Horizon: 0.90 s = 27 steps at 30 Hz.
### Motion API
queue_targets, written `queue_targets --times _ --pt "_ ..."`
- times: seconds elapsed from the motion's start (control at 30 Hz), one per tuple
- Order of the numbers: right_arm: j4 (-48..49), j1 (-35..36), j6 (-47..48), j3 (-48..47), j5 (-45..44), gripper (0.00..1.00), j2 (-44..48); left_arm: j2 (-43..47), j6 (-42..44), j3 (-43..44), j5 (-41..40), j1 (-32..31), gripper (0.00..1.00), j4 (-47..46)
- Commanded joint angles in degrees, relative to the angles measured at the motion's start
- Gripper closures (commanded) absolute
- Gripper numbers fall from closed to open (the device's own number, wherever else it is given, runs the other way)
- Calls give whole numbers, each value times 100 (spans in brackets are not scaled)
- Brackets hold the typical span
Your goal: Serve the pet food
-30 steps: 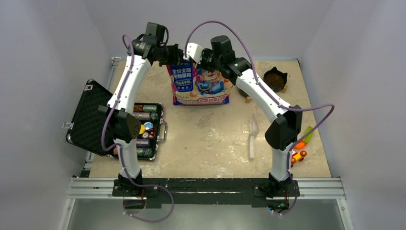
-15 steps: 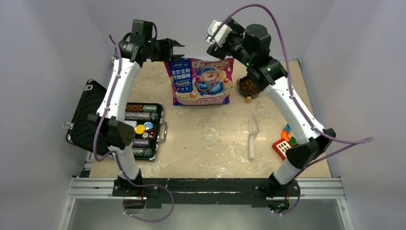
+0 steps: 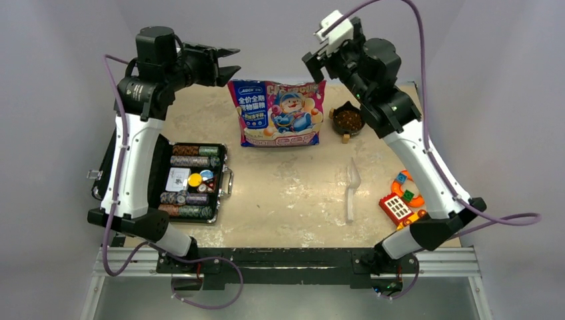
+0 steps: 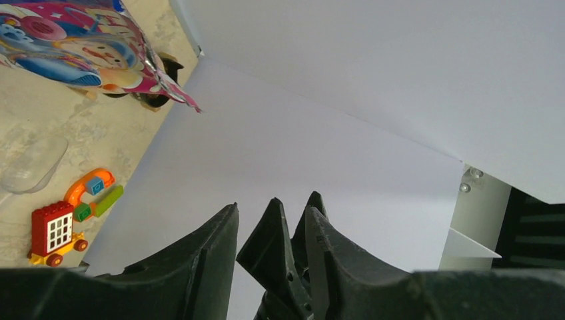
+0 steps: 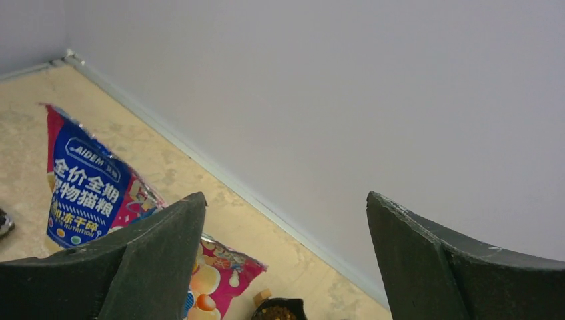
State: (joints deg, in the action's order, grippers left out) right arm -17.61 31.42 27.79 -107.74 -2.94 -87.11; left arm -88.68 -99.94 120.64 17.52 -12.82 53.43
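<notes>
One cartoon-printed foil bag (image 3: 278, 113) stands at the table's (image 3: 293, 220) far middle in the top view. Just to its right, one black bowl (image 3: 334, 120) holds brown kibble (image 3: 348, 120). One clear scoop (image 3: 351, 190) lies nearer. One open case (image 3: 223, 181) at left holds poker chips (image 3: 190, 160), and toy blocks (image 3: 400, 205) lie at right.

Left wrist view: the left gripper (image 4: 270, 223) is parted and empty.

Right wrist view: the right gripper (image 5: 286, 220) is spread wide, holding nothing, above bag and bowl.

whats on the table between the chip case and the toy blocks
A clear scoop lies between the chip case and toy blocks, seen in the top view.
</notes>
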Motion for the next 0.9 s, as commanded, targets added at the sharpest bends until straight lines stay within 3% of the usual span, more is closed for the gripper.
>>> queue_targets --times 0.0,0.13,0.33,0.5,0.63,0.87 --pt "279 -41 -1244 -244 -858 6 632 349 521 339 -160 43 54 -424" --pt "-80 -39 -1799 -184 -844 5 1053 593 1088 779 -606 43 50 -458" --pt "-1039 -39 -2690 -127 -1110 3 1762 1245 2636 988 -1709 25 33 -649" --pt "-1680 -37 -3307 876 -1263 2 2829 2324 4131 344 -2239 25 23 -615" --pt "-1687 -39 -3464 2049 -1900 1 3960 3231 5512 -358 -2713 25 13 -453" --pt "-2146 -35 -3627 2538 -2800 1 5179 4433 6639 -1243 -3596 25 9 375"
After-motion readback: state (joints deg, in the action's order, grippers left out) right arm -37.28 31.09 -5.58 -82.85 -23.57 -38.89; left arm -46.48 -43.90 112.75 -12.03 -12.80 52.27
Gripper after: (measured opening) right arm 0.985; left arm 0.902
